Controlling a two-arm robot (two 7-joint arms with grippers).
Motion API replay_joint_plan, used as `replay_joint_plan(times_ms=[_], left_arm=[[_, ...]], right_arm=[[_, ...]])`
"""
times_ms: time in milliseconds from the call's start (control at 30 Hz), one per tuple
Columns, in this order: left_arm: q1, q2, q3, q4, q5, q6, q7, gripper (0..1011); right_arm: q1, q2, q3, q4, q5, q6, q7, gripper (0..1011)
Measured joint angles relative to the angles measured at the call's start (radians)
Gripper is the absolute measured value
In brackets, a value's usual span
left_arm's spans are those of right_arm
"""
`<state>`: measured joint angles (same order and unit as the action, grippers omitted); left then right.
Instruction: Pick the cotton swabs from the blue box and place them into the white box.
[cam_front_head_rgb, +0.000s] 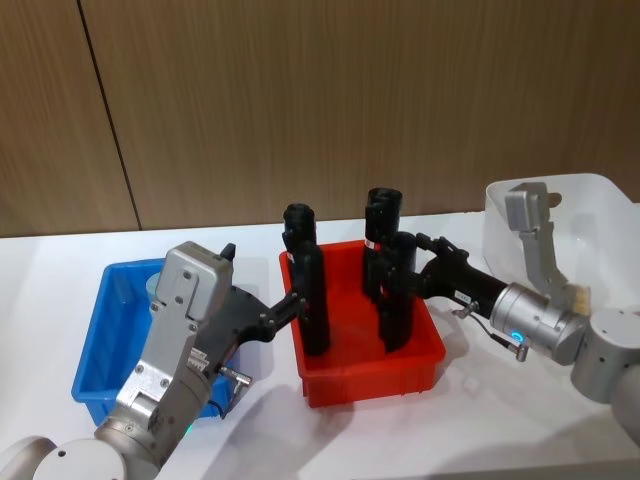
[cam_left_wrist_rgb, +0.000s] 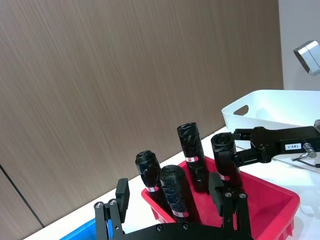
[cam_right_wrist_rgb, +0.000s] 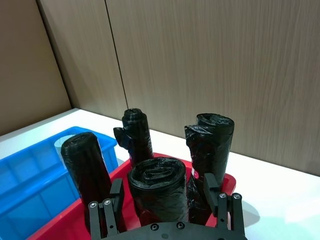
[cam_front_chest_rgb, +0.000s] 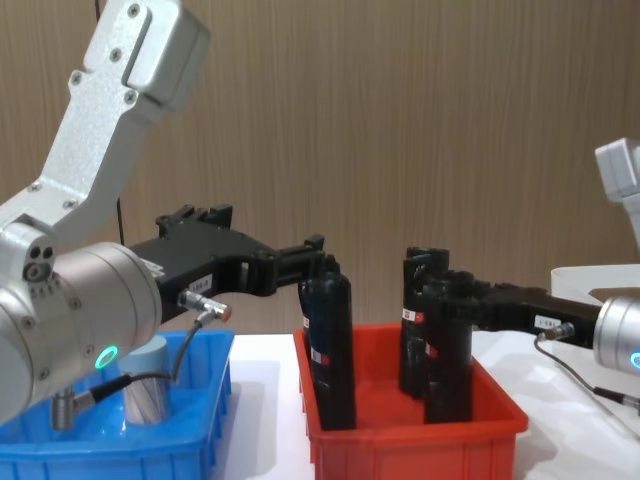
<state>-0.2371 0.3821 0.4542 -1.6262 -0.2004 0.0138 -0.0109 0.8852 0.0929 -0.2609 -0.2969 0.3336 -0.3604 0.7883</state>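
Observation:
One cotton swab cylinder (cam_front_chest_rgb: 147, 395) with a grey-blue lid stands in the blue box (cam_front_head_rgb: 95, 340), partly behind my left arm. My left gripper (cam_front_head_rgb: 305, 300) reaches past the blue box into the red bin. In the left wrist view its fingers (cam_left_wrist_rgb: 122, 195) straddle a black roll (cam_left_wrist_rgb: 175, 195) with gaps on both sides. My right gripper (cam_front_head_rgb: 400, 275) reaches in from the white box's (cam_front_head_rgb: 600, 200) side. It straddles another black roll (cam_right_wrist_rgb: 159, 187), with a narrow gap at each finger. Both grippers look open.
The red bin (cam_front_head_rgb: 370, 385) sits between the blue and white boxes and holds several upright black rolls with red-white labels. A wood-panelled wall stands close behind the white table. Bare table lies in front of the bins.

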Motion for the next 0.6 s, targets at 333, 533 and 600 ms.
replay_joint_plan(times_ms=[333,533,600], left_arm=[[0.000,0.000,0.000,0.000,0.000,0.000,0.000,1004],[0.000,0.000,0.000,0.000,0.000,0.000,0.000,1004],[0.000,0.000,0.000,0.000,0.000,0.000,0.000,1004]], right_arm=[[0.056,-0.017,-0.004,0.109,-0.014,-0.049,0.005,817],[0.075,-0.023,-0.006,0.143,-0.022,-0.068,0.003,677],[0.081,-0.025,-0.006,0.154,-0.025,-0.074,0.001,591]])
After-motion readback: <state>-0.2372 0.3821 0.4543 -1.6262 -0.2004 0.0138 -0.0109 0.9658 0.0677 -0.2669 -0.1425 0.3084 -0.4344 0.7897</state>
